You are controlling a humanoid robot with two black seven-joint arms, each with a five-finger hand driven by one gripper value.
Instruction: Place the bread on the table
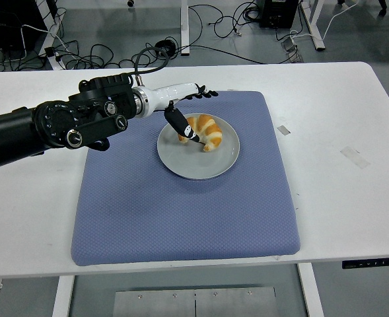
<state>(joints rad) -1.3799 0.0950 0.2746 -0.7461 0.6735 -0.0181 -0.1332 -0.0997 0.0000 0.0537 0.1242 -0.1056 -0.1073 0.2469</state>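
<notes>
A golden croissant (205,130) lies on a grey round plate (211,164) in the middle of a blue mat (181,211). My left hand (189,112) reaches in from the left and hovers over the croissant's left end. Its fingers are spread; the thumb (181,125) points down at the croissant's near-left side and the other fingers (204,93) stretch past its far side. The hand holds nothing. My right hand is out of view.
The white table (339,119) extends around the mat, with two small tape marks on the right (354,156). Cables lie on the floor beyond the table's far edge.
</notes>
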